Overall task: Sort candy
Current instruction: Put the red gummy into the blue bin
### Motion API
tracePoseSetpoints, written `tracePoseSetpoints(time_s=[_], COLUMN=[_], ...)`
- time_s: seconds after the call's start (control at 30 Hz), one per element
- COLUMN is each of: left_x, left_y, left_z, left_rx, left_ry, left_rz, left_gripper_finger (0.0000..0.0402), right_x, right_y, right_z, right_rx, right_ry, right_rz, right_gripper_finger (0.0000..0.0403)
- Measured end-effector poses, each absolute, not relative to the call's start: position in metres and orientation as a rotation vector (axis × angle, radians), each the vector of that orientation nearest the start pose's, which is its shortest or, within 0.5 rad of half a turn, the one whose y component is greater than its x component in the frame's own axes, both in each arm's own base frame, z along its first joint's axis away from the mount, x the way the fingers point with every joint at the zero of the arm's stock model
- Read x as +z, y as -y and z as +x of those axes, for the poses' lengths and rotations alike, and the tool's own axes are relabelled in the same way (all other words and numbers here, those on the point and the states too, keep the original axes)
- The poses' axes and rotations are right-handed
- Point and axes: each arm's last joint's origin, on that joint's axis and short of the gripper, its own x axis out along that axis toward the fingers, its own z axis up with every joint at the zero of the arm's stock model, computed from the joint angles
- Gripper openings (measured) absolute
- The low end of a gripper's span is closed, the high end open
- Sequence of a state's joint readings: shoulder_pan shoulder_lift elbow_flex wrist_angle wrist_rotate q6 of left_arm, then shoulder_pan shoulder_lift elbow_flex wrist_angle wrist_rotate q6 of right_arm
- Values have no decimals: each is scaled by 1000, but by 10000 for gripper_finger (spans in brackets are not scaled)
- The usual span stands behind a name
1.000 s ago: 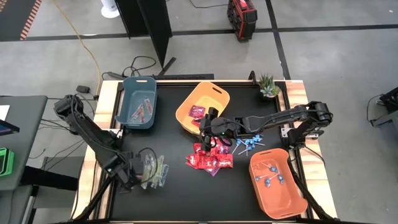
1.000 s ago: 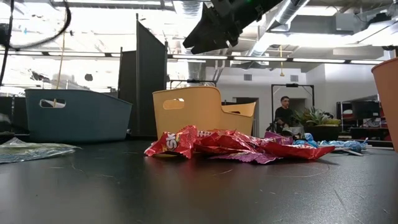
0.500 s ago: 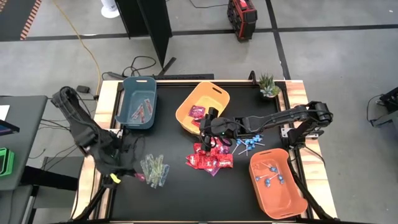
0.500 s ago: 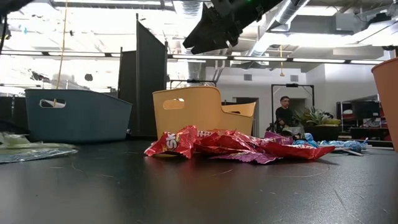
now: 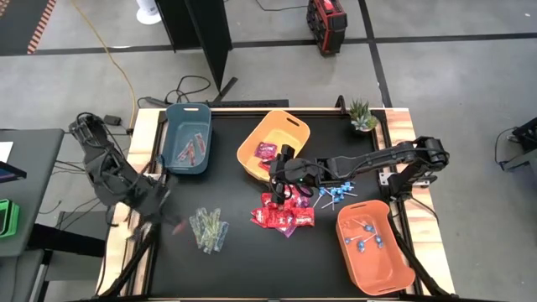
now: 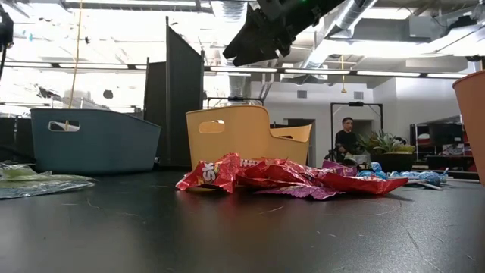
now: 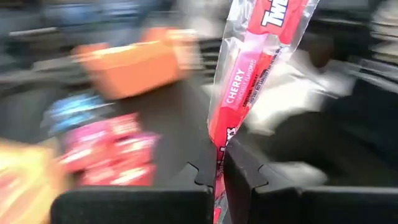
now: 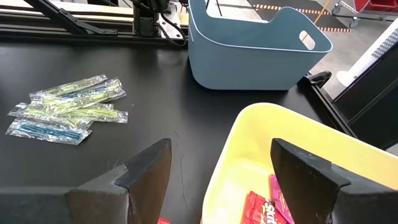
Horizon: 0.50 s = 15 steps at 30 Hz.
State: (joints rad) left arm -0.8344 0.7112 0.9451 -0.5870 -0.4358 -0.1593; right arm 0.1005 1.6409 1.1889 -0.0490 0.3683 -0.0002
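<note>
My left gripper (image 5: 159,214) is over the table's left side, left of the pile of clear green stick packets (image 5: 208,228), and is shut on one clear stick packet with a red-pink stick (image 7: 239,87). My right gripper (image 5: 281,172) hangs open above the near rim of the yellow bin (image 5: 273,144), over the heap of red square packets (image 5: 284,211). Blue lollipops (image 5: 334,195) lie right of that heap. The right wrist view shows the stick packets (image 8: 68,109) flat on the table. My left gripper pinches the red-pink stick packet between its two fingers (image 7: 249,180) near one end (image 7: 219,152). The packet's long part runs on past the fingertips, roughly in line with them. It is lifted clear of the table.
A blue bin (image 5: 186,138) with a few stick packets stands at the far left. An orange bin (image 5: 373,247) with lollipops sits at the near right. A small plant (image 5: 362,116) is in the far right corner. A person (image 6: 346,136) stands in the room behind.
My left gripper has drawn away from the stick packet pile toward the table's left edge and slightly toward the far edge, rising and carrying one stick packet. The rest of the pile stays on the table.
</note>
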Motion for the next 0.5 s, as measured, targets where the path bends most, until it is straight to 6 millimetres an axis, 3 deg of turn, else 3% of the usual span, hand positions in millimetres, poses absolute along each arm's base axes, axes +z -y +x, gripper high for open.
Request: tracePoseSetpoints(time_s=[0.23,0.5], left_x=[342,315], left_y=[60,16], left_z=[99,81], left_rx=[402,922], left_ry=[-270,-310], left_rz=[-92,-193], left_gripper_finger=[10,12], right_x=[268,268], right_y=[-27,-33], right_z=[367,367], right_rx=[-262,-243], right_ry=[-489,-487], right_rz=[-117,-126], right_gripper_finger=[291,291])
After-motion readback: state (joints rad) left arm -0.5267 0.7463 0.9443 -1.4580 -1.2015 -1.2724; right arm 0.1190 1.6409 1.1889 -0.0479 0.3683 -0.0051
